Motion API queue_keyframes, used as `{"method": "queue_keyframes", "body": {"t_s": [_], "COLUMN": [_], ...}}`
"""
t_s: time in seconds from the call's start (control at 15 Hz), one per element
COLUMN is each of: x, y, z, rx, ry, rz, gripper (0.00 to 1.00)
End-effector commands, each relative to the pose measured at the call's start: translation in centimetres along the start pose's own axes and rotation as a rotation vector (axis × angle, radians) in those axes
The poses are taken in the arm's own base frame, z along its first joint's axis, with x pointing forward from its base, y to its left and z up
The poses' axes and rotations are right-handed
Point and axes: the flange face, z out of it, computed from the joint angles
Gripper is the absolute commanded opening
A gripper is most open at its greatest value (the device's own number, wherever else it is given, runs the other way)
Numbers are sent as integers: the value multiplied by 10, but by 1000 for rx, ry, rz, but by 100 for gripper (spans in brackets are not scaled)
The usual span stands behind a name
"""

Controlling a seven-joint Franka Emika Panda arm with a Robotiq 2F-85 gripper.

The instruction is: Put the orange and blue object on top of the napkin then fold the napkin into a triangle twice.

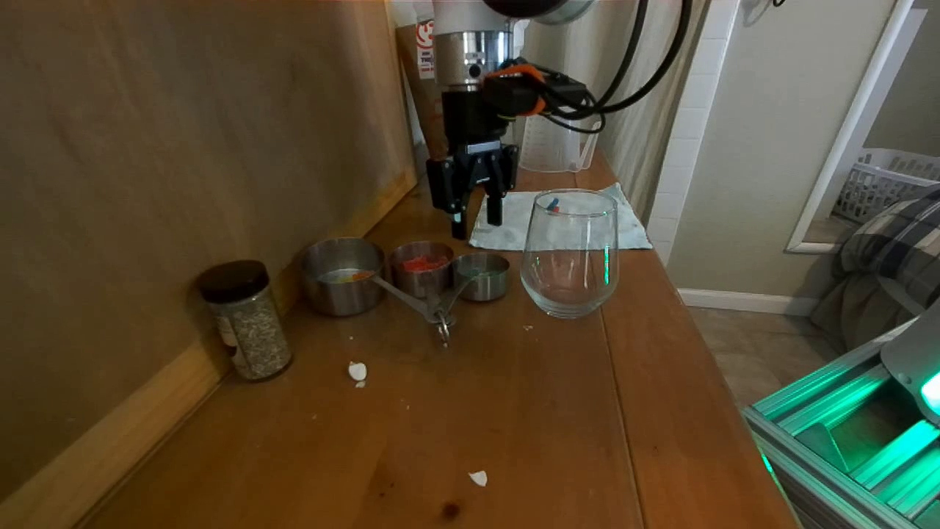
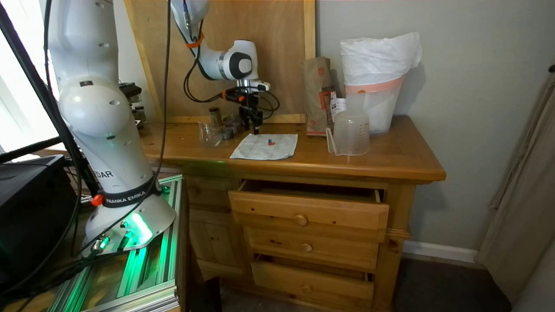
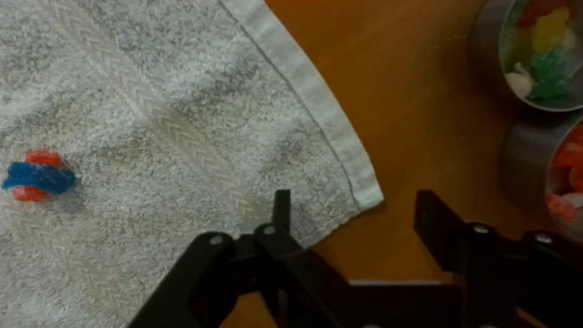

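The orange and blue object (image 3: 38, 177) lies on the napkin (image 3: 150, 182) (presumably for wrapping); the fingers (image 3: 430, 218) stand well apart, empty, lined up astride one corner, apparently to pinch it for folding.

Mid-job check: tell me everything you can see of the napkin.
The napkin is a pale, grayish-white cloth, terry-like in texture, with woven herringbone bands and a smoother, stitched hem. It lies spread out, unfolded and slightly rumpled, on the wooden tabletop. The orange and blue object rests on it, away from the edges. In the wrist view, one corner shows between the tips of the open claw; whether the claw touches the cloth can't be told.
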Motion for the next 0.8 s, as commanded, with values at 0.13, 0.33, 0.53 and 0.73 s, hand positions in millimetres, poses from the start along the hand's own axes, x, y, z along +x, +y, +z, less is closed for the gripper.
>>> {"method": "queue_keyframes", "body": {"t_s": [0.13,0.33,0.53,0.73], "x": [7,6,6,4], "y": [-3,-4,-3,-2], "z": [4,5,6,7], "rx": [-26,-31,-40,-49], "ry": [-1,-5,-10,-22], "rz": [9,10,17,25], "gripper": [97,88,83,79]}}
